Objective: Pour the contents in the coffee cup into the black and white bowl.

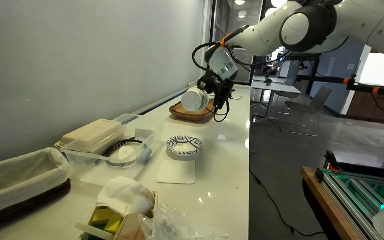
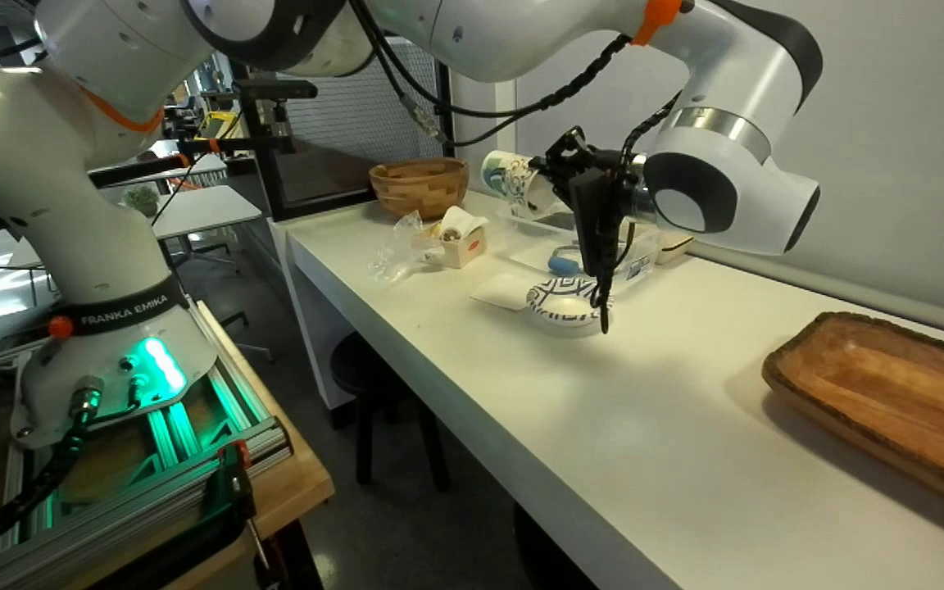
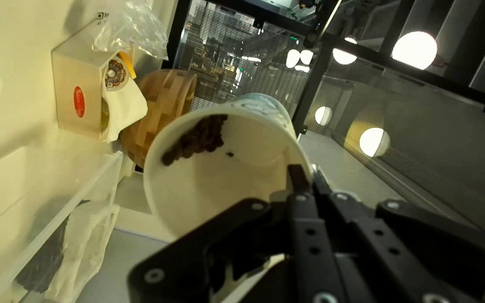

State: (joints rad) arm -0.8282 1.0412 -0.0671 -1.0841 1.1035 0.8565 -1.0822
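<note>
One hand (image 3: 310, 182) pinches the cup (image 3: 221, 181), apparently its rim.

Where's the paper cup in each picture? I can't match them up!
In an exterior view: paper cup just above the middle.
In an exterior view: paper cup above the middle, slightly right.
Wrist view: paper cup near the middle, open end facing us.
Landmark in all three: clear plastic bag.
</note>
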